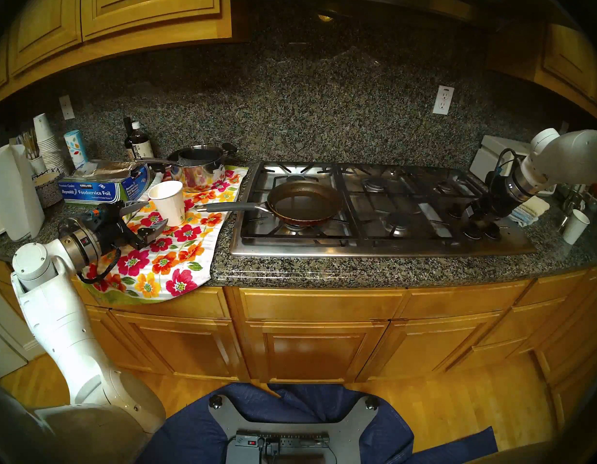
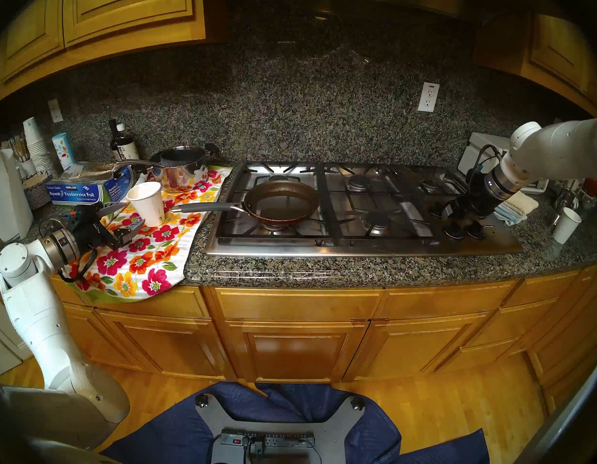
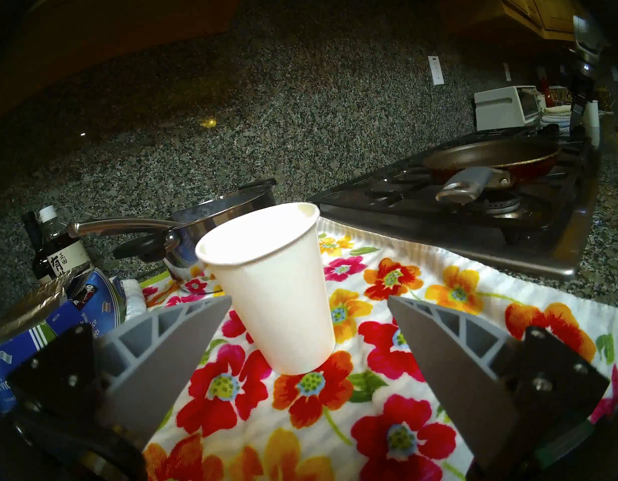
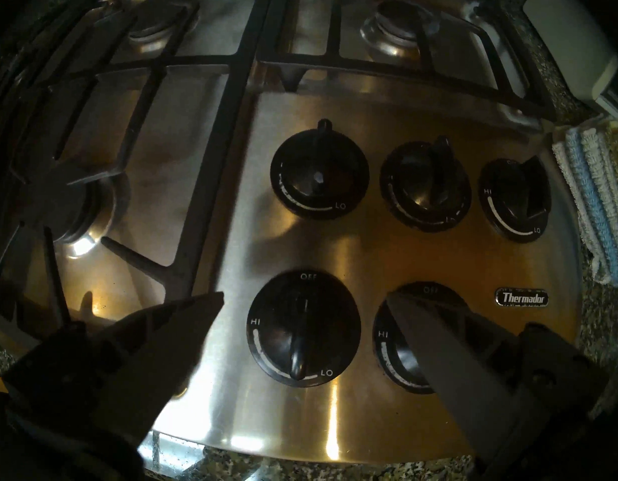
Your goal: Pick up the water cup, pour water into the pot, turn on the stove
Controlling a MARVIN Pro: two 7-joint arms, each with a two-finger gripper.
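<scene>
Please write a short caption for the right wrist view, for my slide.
Open right pincer hovering above the stove's five black knobs.

The right end effector finger covers half of one knob.

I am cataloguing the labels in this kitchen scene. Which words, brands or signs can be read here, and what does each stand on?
"KIRKLAND", "Reynolds Foodservice Foil": blue cardboard foil box on the granite counter.
"Thermador": small dark badge on the stainless-steel gas cooktop.
"OFF", "HI", "LO": around the black round knobs.
East Asian characters: label of the dark glass bottle; I cannot make them out.
Smaller print on the foil box: too small to read.
</scene>
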